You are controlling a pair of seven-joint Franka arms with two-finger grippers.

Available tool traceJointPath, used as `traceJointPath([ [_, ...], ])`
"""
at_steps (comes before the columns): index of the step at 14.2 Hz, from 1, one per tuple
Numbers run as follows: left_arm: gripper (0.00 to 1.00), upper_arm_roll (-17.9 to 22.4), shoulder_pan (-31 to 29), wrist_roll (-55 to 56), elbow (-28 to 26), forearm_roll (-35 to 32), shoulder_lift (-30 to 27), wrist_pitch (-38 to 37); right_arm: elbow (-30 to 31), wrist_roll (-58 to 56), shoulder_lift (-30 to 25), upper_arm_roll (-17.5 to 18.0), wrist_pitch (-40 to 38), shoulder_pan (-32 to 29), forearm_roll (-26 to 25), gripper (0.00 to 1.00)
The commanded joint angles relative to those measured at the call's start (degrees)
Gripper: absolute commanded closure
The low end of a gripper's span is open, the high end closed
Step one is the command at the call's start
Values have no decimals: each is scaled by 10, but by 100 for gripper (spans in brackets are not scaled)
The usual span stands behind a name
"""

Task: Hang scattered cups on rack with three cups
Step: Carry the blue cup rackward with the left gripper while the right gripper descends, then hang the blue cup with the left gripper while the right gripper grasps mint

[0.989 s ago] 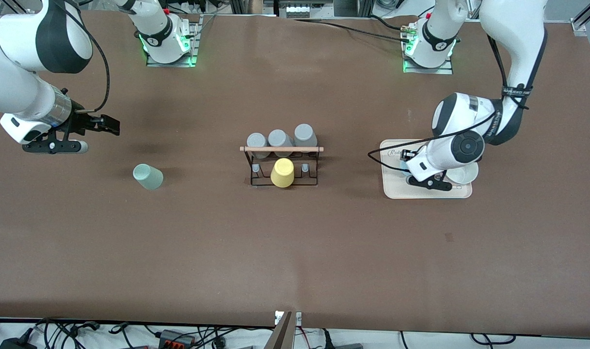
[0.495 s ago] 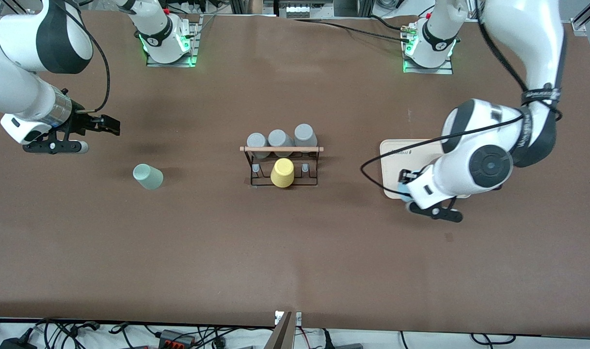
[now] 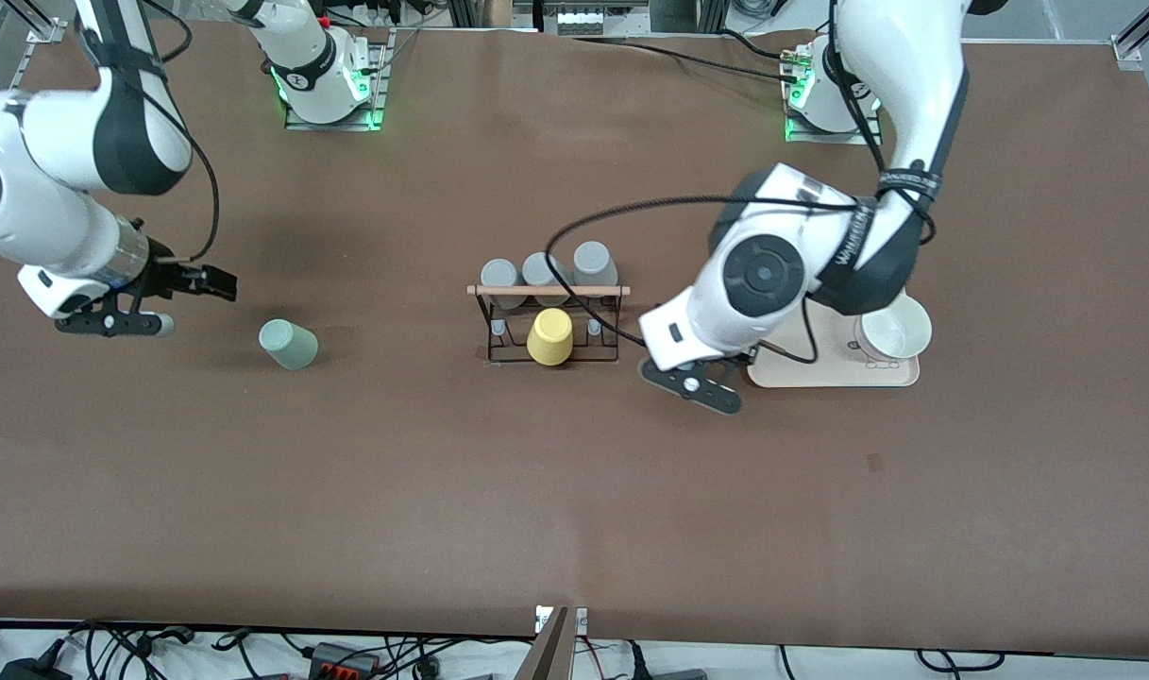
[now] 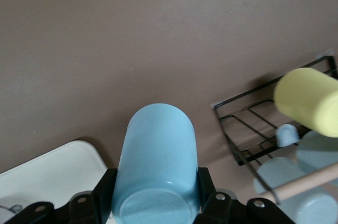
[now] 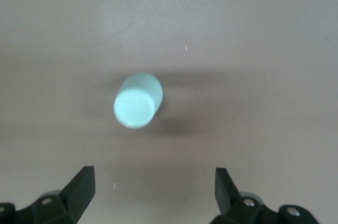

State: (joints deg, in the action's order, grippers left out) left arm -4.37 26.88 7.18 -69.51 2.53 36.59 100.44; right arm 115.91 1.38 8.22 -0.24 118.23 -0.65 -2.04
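The left gripper [image 4: 153, 211], clamped on the light blue tumbler [image 4: 155, 174], hung between the beige tray [image 3: 834, 368] and the rack [image 3: 550, 321], the tumbler's long axis probably pointing at the free peg [image 4: 287, 134] toward the left arm's end, while the right gripper [image 5: 153, 192] came down, jaws spread wide, near the mint-green tumbler [image 5: 138, 100].

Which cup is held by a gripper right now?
The light blue cup, clamped in the left gripper beside the rack; the mint-green cup stands untouched on the table.

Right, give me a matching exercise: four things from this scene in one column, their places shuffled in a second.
1. light blue cup
2. mint-green cup
3. yellow cup
4. white bowl

a. on the beige tray
b. on the black rack
c. gripped in the left hand
d. standing on the table, below the open right hand

Pairs: 1-c, 2-d, 3-b, 4-a
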Motion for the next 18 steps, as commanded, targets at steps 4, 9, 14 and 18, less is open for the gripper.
traceJointPath([
  [4, 74, 7, 49, 79, 49, 22, 14, -13, 32, -16, 71, 8, 138, 18, 1, 0],
  [9, 74, 7, 92, 169, 52, 22, 27, -9, 45, -62, 93, 7, 191, 22, 1, 0],
  [14, 73, 7, 99, 180, 52, 22, 40, 19, 87, -67, 99, 8, 244, 17, 3, 0],
  [18, 72, 6, 106, 180, 51, 23, 52, 26, 99, -67, 104, 7, 262, 17, 3, 0],
])
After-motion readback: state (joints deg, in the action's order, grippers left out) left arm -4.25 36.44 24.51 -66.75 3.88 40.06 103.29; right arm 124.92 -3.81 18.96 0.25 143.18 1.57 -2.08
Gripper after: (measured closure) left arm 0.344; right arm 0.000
